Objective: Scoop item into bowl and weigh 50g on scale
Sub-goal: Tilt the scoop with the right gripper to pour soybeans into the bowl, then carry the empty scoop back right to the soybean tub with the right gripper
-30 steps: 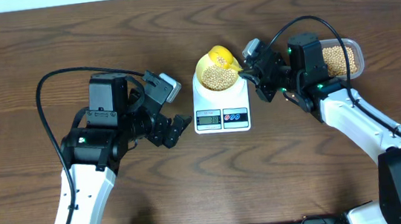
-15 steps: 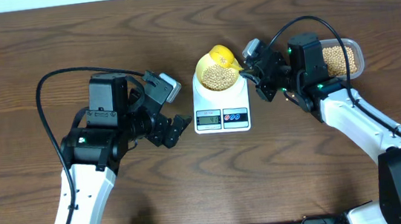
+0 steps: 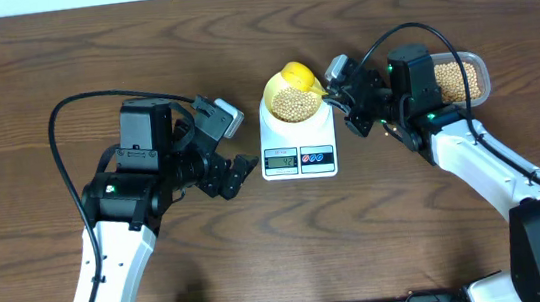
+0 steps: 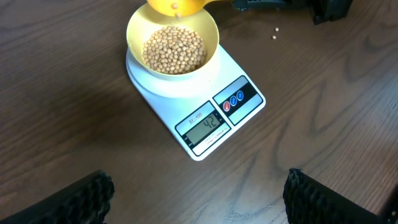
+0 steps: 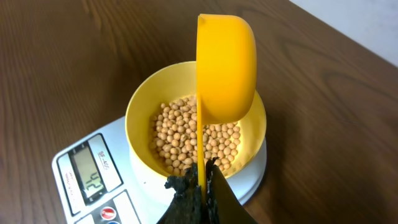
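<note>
Scoop [image 5: 225,68] pinched in right fingers [image 5: 186,194], tipped over bowl [image 5: 138,99] of beans [image 5: 186,134] ahead; left fingers [image 4: 81,196] apparently spread

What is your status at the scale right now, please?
Right gripper shut on scoop, tipped over bowl of beans. Left gripper open, empty. Scale reads 42. Two stray beans on table.

Lighting's even and fairly bright from above — only soft shadows under the arms [image 3: 119,249] on the worktop [image 3: 8,148]. Left wrist view is sharp on the scale [image 4: 199,118], but its own fingers [image 4: 74,199] are dark, blurry blobs in the bottom corners.
</note>
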Controlling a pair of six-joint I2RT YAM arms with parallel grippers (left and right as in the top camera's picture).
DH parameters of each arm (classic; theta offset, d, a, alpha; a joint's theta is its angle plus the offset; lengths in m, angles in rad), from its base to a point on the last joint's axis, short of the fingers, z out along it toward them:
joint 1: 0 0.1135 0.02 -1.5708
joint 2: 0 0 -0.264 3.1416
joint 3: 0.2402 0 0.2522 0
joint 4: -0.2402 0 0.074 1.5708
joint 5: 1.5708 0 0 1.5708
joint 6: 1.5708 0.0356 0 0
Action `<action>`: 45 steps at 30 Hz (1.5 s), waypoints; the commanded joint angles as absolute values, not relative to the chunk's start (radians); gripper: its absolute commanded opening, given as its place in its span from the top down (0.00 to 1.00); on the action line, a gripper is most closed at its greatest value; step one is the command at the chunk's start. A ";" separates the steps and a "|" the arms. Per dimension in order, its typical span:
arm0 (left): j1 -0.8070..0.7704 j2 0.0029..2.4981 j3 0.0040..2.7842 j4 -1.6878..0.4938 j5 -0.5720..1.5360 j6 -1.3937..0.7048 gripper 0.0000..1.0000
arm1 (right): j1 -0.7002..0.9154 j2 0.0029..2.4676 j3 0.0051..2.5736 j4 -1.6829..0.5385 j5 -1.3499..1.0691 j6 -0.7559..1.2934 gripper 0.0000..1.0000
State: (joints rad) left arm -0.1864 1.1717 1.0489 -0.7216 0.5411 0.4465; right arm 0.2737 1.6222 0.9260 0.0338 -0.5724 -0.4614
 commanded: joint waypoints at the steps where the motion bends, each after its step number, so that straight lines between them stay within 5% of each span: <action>1: -0.189 1.176 1.044 -0.720 0.550 0.459 0.11 | 0.279 1.629 0.927 0.034 -0.574 -0.534 0.99; 10: -0.189 1.176 1.044 -0.720 0.550 0.459 0.11 | 0.279 1.629 0.927 0.035 -0.552 -0.530 0.99; 24: -0.189 1.176 1.044 -0.720 0.550 0.459 0.11 | 0.259 1.544 0.929 0.006 -0.443 -0.247 0.99; 45: -0.189 1.176 1.044 -0.720 0.550 0.459 0.11 | -0.019 1.216 0.929 -0.478 -0.185 -0.162 0.99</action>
State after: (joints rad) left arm -0.1864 1.1717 1.0489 -0.7219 0.5411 0.4465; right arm 0.0158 1.2255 0.9260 -0.4580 -0.2058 -0.1894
